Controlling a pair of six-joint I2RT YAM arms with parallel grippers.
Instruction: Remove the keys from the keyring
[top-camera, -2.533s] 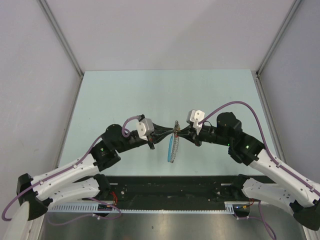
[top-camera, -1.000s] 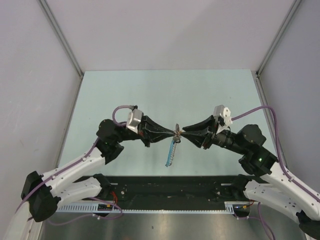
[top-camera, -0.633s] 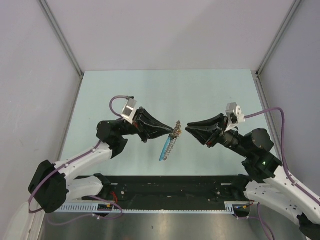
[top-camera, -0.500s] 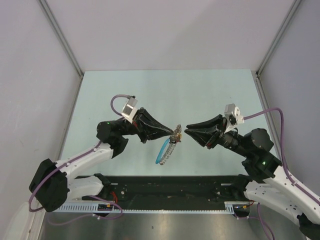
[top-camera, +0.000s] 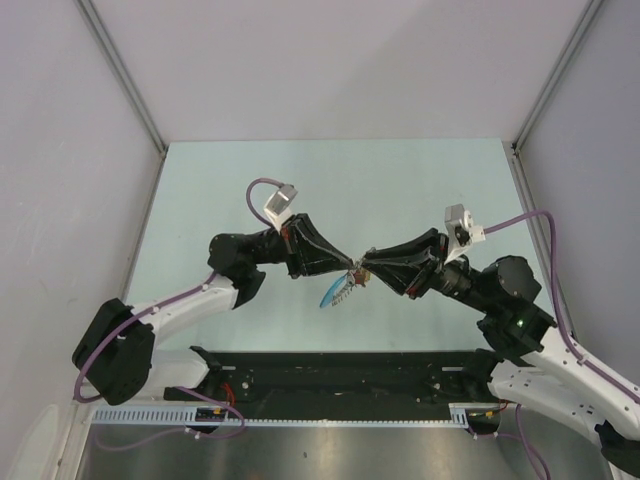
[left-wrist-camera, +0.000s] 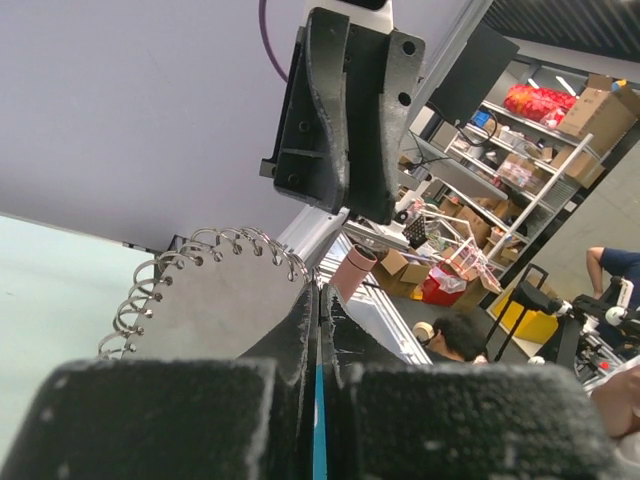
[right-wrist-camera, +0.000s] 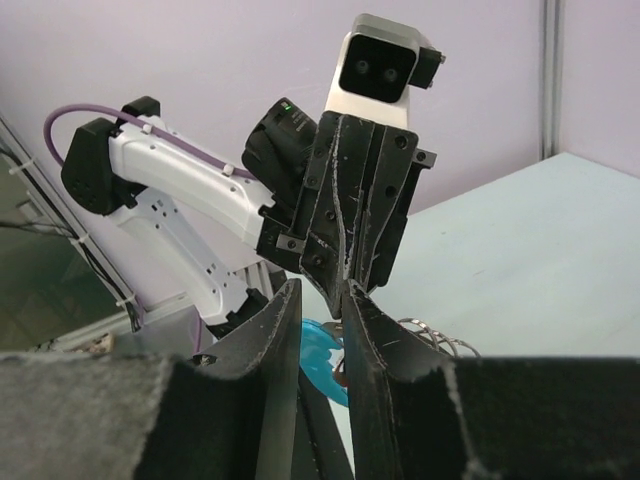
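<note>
My left gripper (top-camera: 350, 270) is shut on the bright blue strap (top-camera: 329, 296) and holds it above the table; the strap's edge shows between the closed fingers in the left wrist view (left-wrist-camera: 319, 420). A coil of thin wire rings (top-camera: 343, 291) hangs by the strap and also shows in the left wrist view (left-wrist-camera: 200, 262). The small silvery-brown keys (top-camera: 357, 272) sit between the two gripper tips. My right gripper (top-camera: 366, 270) is open, tip to tip with the left one. In the right wrist view its fingers (right-wrist-camera: 290, 300) flank the strap (right-wrist-camera: 322, 352). The keyring itself is too small to make out.
The pale green table (top-camera: 330, 190) is walled by grey panels on the left, back and right. A black rail (top-camera: 340, 370) runs along the near edge between the arm bases. Both arms reach inward and meet over the near middle.
The right gripper let go of the keys and drew back, and has now come left again to the left gripper's tip. The left gripper rose a little; the strap swung.
</note>
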